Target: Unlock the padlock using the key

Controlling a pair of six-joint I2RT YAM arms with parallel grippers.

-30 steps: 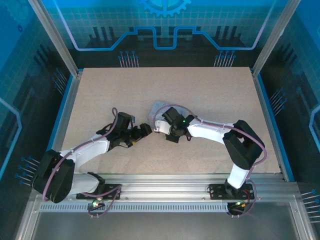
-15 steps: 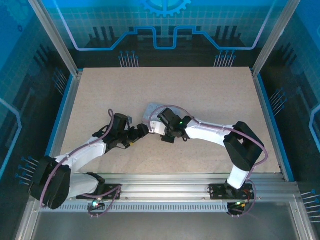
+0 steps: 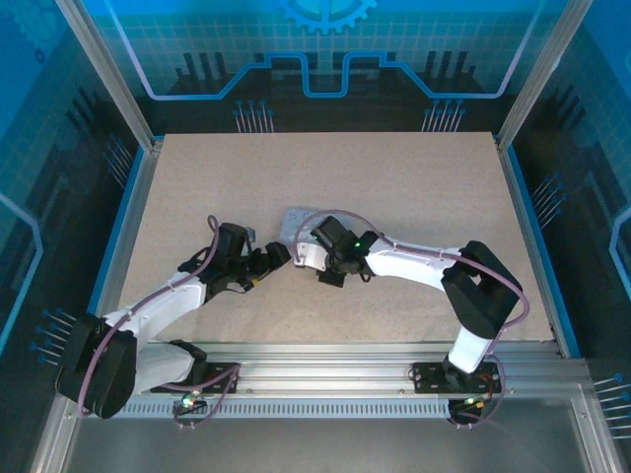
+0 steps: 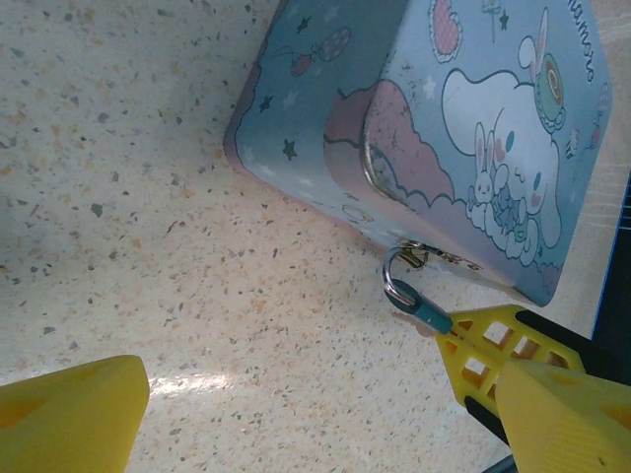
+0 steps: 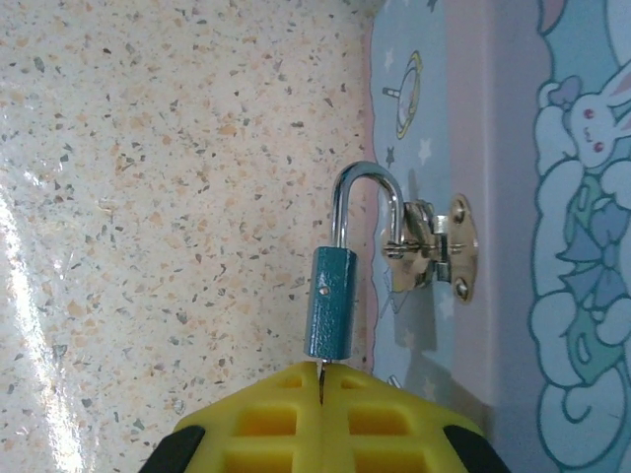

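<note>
The padlock (image 5: 330,304) is a small teal body with a silver shackle. The shackle is hooked through the hasp (image 5: 431,246) on the side of the pastel cartoon tin (image 5: 552,197). My right gripper (image 5: 323,371) is shut on the key (image 5: 322,374), a thin dark sliver that runs up into the underside of the padlock. In the left wrist view the padlock (image 4: 419,307) hangs at the tin (image 4: 473,128), with the right gripper's latticed fingers (image 4: 480,353) behind it. My left gripper (image 4: 315,414) is open with bare table between its fingers, just short of the padlock.
The tin (image 3: 294,221) lies mid-table, and both grippers meet at its near side. The left gripper (image 3: 276,255) comes in from the left. The speckled table (image 3: 414,187) is bounded by a blue rim and frame posts.
The tin has slid leftward along with the right gripper and the padlock. The left arm has drawn back to the left, staying open.
</note>
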